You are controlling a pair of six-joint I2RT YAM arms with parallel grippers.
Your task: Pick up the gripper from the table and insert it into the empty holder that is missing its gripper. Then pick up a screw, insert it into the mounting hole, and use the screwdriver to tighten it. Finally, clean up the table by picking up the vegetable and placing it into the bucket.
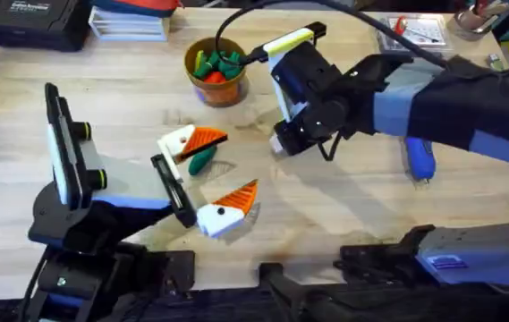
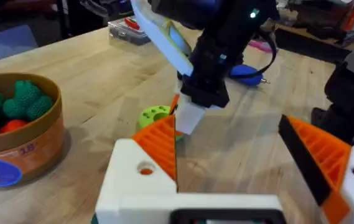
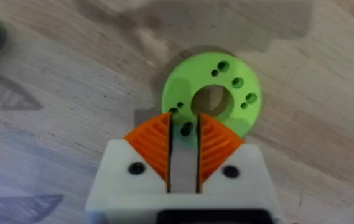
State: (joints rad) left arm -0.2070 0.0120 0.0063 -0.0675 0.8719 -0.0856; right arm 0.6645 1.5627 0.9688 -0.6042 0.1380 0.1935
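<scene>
I have the right gripper right over the green holed disc, jaws nearly pressed together. A screw in there I can't make out. I'd descend slowly, centred. The left gripper rests with jaws spread and empty above the counter.

1. Two robot grippers: left gripper, right gripper.
2. One round tan tub, far centre, heaped with toy vegetables.
3. One dark green cucumber, loose beside the left gripper.
4. One blue screwdriver, lying at right.
5. One bright green holed disc, seven small holes showing around its big centre hole.
</scene>
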